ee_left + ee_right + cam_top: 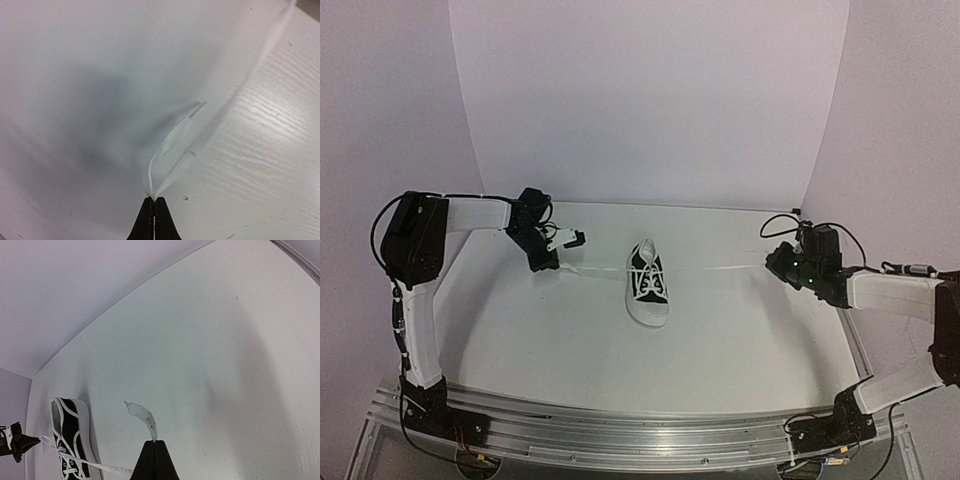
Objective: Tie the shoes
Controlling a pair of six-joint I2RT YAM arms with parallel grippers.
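Observation:
A small black sneaker (648, 285) with white toe cap and white laces lies mid-table, toe toward me. It also shows in the right wrist view (72, 437). My left gripper (552, 262) is shut on the left lace (172, 142) left of the shoe, and the lace runs taut to the eyelets. My right gripper (775, 262) is shut on the right lace (145, 417) far right of the shoe. The lace end sticks up past the fingertips (150, 452), and the lace (720, 267) stretches back to the shoe.
The white table (740, 340) is enclosed by flat white walls at the back, left and right. An aluminium rail (620, 435) with the arm bases runs along the near edge. The left arm (415, 250) stands at the far left.

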